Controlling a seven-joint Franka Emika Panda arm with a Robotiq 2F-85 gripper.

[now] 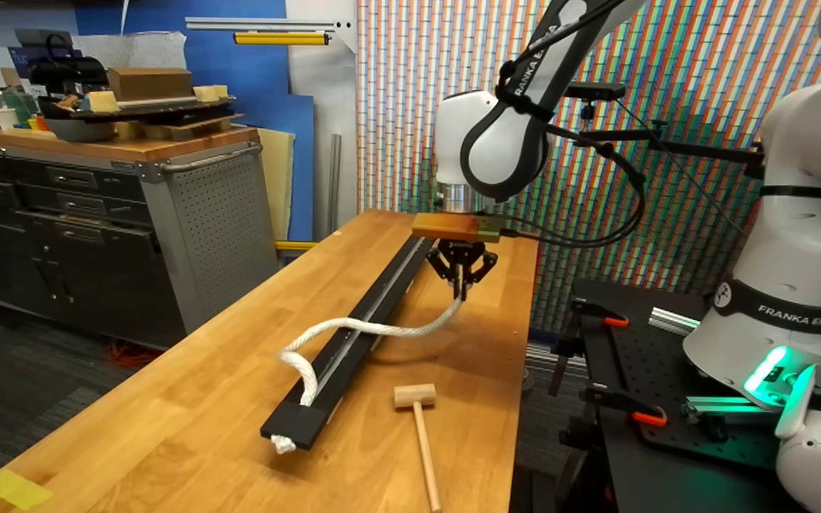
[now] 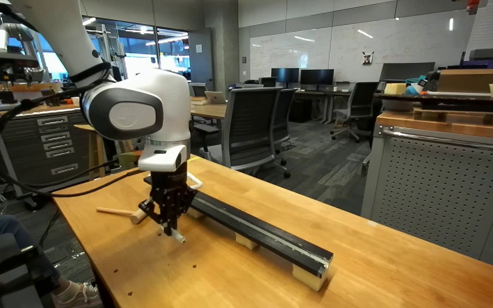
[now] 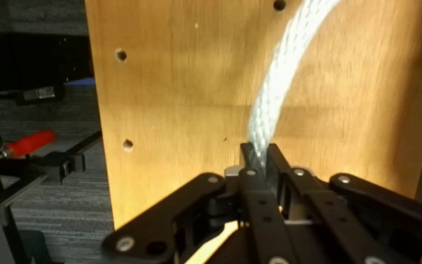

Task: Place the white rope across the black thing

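Note:
The white rope (image 1: pixel 400 330) has one end in my gripper (image 1: pixel 460 288). From there it sags across the black bar (image 1: pixel 386 301), loops out past the bar's far side, and curls back so its other end rests on the bar near the pale end (image 1: pixel 283 444). The gripper is shut on the rope just above the table, beside the bar. In an exterior view, the gripper (image 2: pixel 169 232) hides most of the rope (image 2: pixel 179 236), and the bar (image 2: pixel 263 234) runs past it toward the camera. In the wrist view, the rope (image 3: pixel 273 91) runs up from between the fingertips (image 3: pixel 260 147).
Pale blocks (image 2: pixel 246 241) lift the bar off the wooden table (image 2: pixel 216 278). A small wooden mallet (image 1: pixel 421 427) lies beside the bar; it also shows in an exterior view (image 2: pixel 138 215). Yellow tape (image 1: pixel 17 488) marks a table corner. Chairs (image 2: pixel 250 128) and a cabinet (image 2: pixel 443 192) stand beyond.

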